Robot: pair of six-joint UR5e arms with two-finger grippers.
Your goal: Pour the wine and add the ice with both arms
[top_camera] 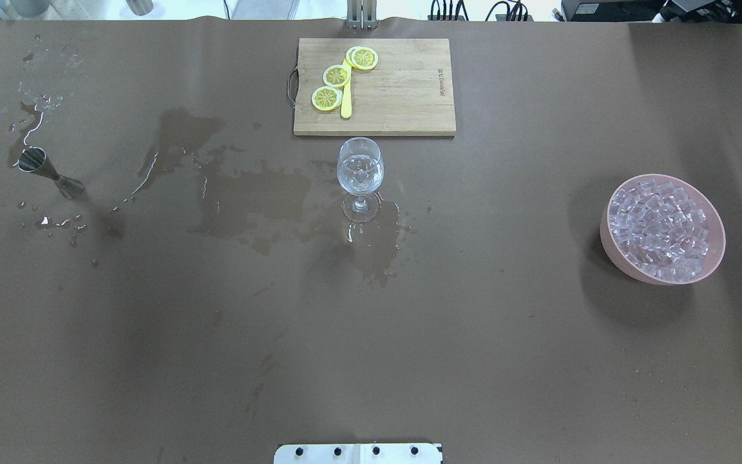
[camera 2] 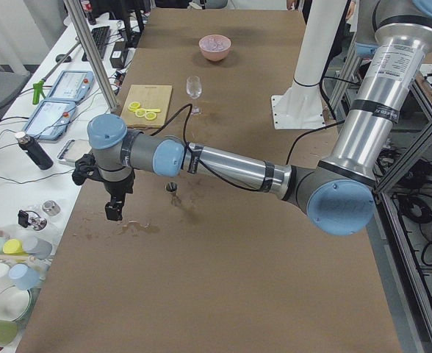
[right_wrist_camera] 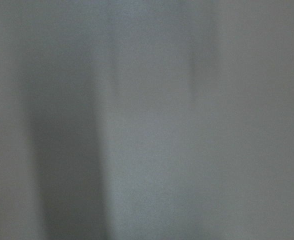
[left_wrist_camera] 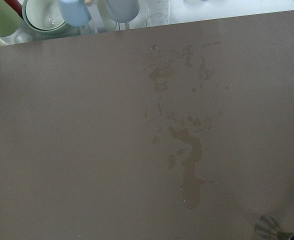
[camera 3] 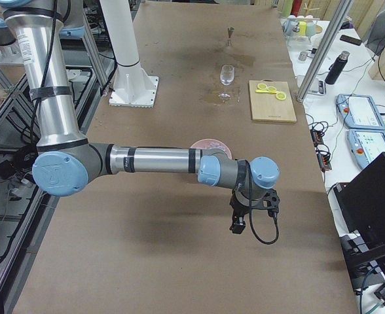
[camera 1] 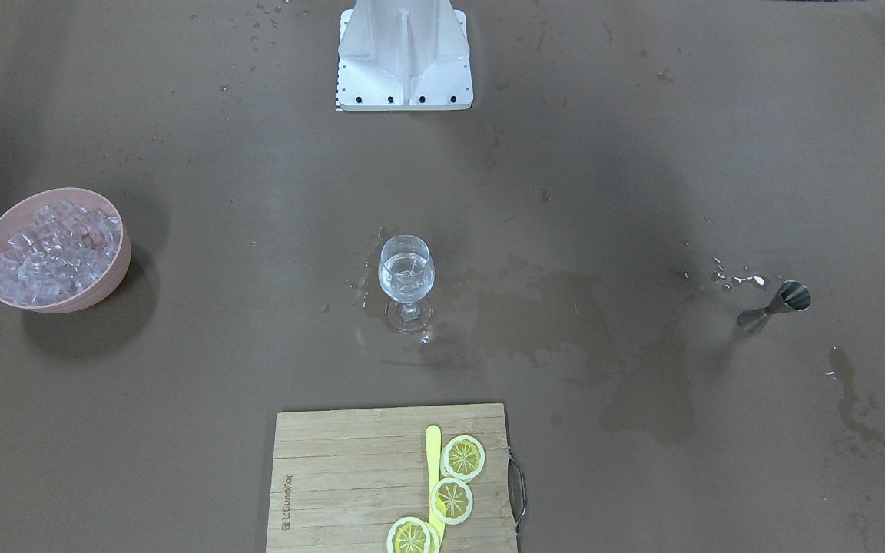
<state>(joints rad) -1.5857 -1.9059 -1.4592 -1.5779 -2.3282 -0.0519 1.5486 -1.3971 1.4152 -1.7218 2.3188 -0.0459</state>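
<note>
Left gripper (camera 2: 114,212): hangs fingers-down over the left end of the table (camera 2: 223,279); we cannot tell if it is spread or pressed together.
Jigger (top_camera: 51,173): upright, long axis vertical, near that gripper, toward the centre.
Wine (top_camera: 359,179): in the glass (top_camera: 361,209) at centre, well apart from both grippers.
Ice (top_camera: 657,229): heaped in the pink bowl (top_camera: 610,245); we judge the right arm nearer.
Right gripper (camera 3: 238,224): points down beyond the bowl; we cannot tell its spread.

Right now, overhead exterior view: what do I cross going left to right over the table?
Order: small steel double-cone jigger → clear stemmed wine glass → pink round bowl heaped with clear ice cubes. Left out: the wooden cutting board, which overlaps the glass sideways.
</note>
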